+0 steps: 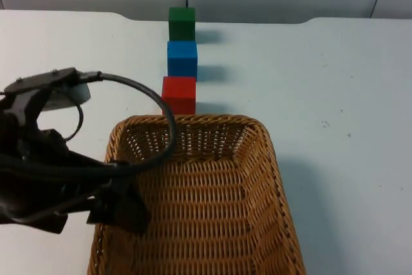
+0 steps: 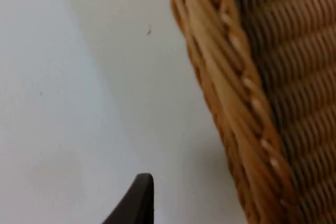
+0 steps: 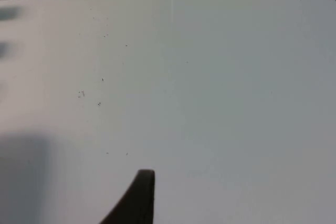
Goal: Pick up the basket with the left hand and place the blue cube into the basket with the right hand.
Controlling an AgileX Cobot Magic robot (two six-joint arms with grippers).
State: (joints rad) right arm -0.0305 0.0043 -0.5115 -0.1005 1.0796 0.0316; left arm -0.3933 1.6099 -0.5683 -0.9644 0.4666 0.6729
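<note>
On the white surface (image 1: 335,94) stand three cubes in one row: green cube (image 1: 181,24) farthest, blue cube (image 1: 182,58) in the middle, red cube (image 1: 178,94) touching the far rim of one woven wicker basket (image 1: 212,198), rectangular with a braided edge. At that basket's left rim sits the left end effector (image 1: 119,207); whether it is spread or pinching I cannot tell. From the left wrist, the braided rim (image 2: 236,103) appears beside one dark fingertip (image 2: 139,200). The right wrist camera sees bare surface; the right end effector's state I cannot tell either

No text, label, brand, number or sign can be read on anything here; every surface in view is unlabelled.
</note>
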